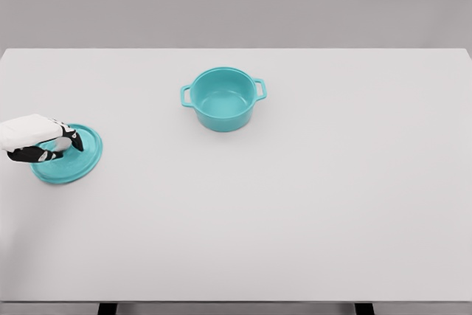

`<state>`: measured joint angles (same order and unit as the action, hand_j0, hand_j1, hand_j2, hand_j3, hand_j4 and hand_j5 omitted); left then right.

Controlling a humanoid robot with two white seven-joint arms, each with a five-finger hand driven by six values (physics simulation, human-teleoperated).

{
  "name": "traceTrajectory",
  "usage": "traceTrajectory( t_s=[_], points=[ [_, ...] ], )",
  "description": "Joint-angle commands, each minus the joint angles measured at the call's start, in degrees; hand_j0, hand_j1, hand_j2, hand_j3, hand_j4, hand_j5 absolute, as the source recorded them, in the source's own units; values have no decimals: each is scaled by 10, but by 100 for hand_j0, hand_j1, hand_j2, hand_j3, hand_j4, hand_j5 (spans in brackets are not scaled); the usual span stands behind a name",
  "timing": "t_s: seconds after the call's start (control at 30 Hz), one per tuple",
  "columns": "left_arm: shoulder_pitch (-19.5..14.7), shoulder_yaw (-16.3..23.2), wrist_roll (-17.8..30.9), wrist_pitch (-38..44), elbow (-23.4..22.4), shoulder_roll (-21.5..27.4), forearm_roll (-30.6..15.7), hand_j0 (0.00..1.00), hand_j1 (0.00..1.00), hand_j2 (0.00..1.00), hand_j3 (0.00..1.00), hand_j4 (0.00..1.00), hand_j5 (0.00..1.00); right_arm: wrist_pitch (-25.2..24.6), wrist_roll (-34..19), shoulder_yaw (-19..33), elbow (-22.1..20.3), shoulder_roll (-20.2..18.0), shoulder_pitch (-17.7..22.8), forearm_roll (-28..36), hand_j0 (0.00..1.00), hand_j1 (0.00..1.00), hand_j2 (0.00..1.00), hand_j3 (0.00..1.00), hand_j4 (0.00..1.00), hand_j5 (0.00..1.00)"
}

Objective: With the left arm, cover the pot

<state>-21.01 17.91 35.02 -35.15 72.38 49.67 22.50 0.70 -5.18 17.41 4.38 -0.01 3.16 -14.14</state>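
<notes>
Left hand [40,142]: reaching in from the left edge of the head view, sitting over the left part of the lid, white back of the hand turned up, dark fingers [72,141] curling down toward the lid's middle.
Hand state: fingers bunching together around the middle of the lid, where a knob would be; the knob itself hiding under them, so a firm clamp cannot be told for certain, though the fingers are closing on the lid rather than spreading.
Lid [80,158]: lying flat on the table directly beneath the hand, teal and round, its right and lower rim showing past the fingers, its left part disappearing under the hand.
Pot [223,99]: standing upright and uncovered, well apart from the hand, off to the hand's right and farther back on the table; teal like the lid, with its inside showing.
Pot handles: two loops sticking out, one on the side facing the hand, one on the far side.
Table [295,212]: white, carrying both lid and pot, spreading wide to the right of the hand and in front of it.
Gap between lid and pot: bare table lying between them, nothing touching.
</notes>
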Motion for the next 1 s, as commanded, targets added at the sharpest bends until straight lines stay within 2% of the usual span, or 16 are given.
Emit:
traceTrajectory(
  t_s=[0.0, 0.6, 0.97],
  points=[
    [0, -1, 0, 1, 3, 1, -4, 51, 51, 51, 51, 51, 51, 0, 0, 0, 0, 0, 0, 0, 100, 100, 100, 100, 100, 100],
    [-30, -1, 0, 1, 66, 8, -9, 50, 50, 50, 50, 50, 50, 0, 0, 0, 0, 0, 0, 1, 100, 100, 100, 100, 100, 100],
    [-45, 1, 0, 1, 94, -12, -7, 50, 50, 50, 50, 50, 50, 0, 0, 0, 0, 0, 0, 1, 100, 100, 100, 100, 100, 100]
  ],
)
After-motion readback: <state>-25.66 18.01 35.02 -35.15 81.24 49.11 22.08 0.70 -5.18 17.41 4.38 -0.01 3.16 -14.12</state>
